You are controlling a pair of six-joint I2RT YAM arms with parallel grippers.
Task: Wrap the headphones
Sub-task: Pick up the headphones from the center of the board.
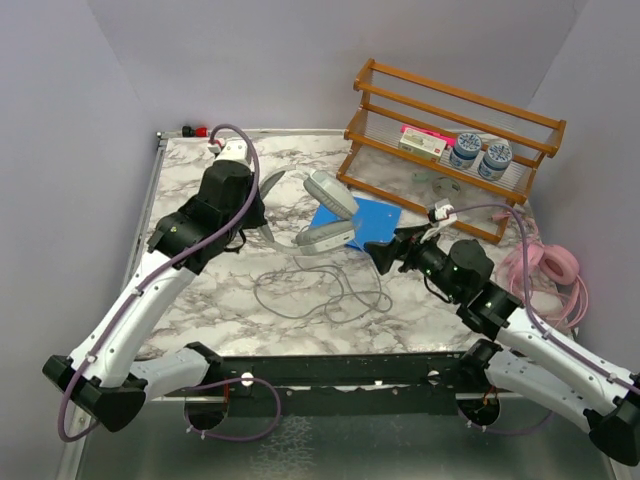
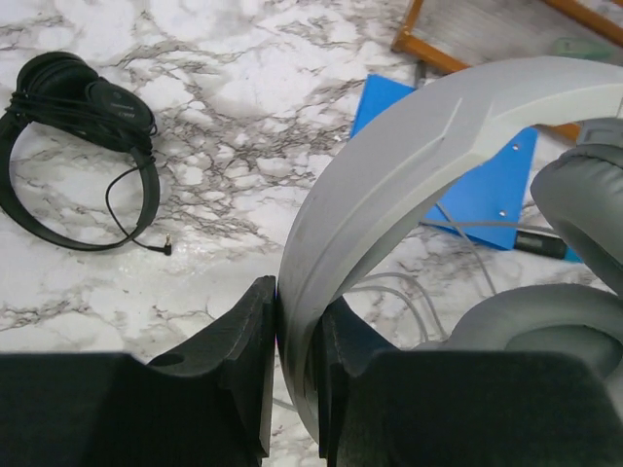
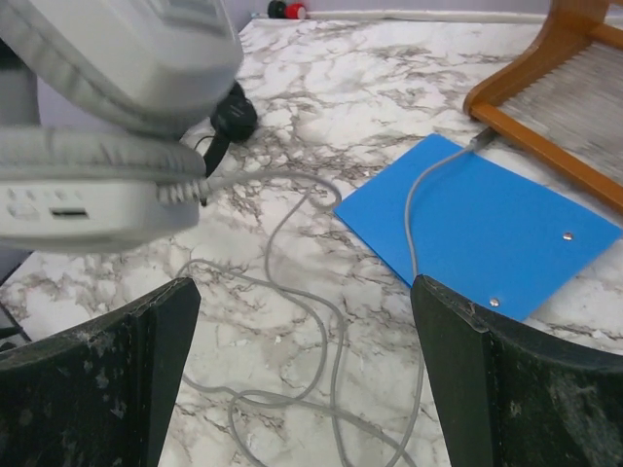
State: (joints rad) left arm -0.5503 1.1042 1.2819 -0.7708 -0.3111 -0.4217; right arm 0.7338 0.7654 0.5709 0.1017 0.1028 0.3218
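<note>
Grey-white headphones (image 2: 409, 165) clamped in raised left pincer (image 2: 297, 375), right pincer (image 3: 302, 292) also raised, spread wide

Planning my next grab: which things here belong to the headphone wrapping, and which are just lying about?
Job: grey-white headphones, their grey cable, black headphones, pink headphones.
Lying about: blue sheet, wooden rack, two jars and a box on it.
</note>
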